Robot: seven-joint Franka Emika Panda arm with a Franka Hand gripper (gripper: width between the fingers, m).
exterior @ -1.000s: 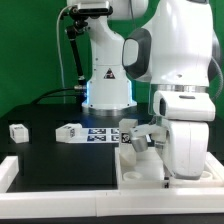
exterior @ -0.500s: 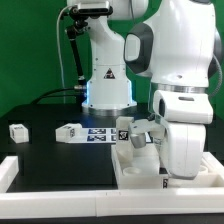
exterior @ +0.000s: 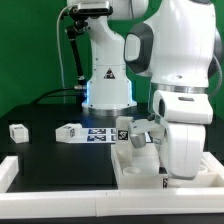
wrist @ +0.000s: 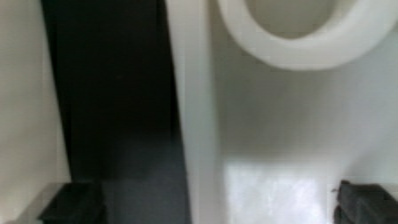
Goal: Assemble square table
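The square table's white slab (exterior: 140,170) lies flat at the exterior view's lower right, mostly behind my arm. One short white leg (exterior: 124,130) with a tag stands at the slab's far corner. Two more legs lie loose on the black mat, one (exterior: 68,132) near the middle and one (exterior: 17,130) at the exterior view's left. My gripper (exterior: 143,138) hangs low over the slab beside the standing leg. In the wrist view the gripper (wrist: 222,205) is open, its dark fingertips (wrist: 80,205) far apart. Between them are only the slab's rim (wrist: 192,110), its flat white floor and black mat. A round white ring (wrist: 285,30) shows farther along the slab.
The marker board (exterior: 100,135) lies flat on the mat between the loose leg and the slab. Long white border bars run along the front (exterior: 60,200) and the exterior view's left (exterior: 8,170). The robot's base (exterior: 107,85) stands behind.
The jaws have opened wide over the last second. The tagged leg at the slab's far corner now shows free, beside the gripper. The arm has barely shifted.
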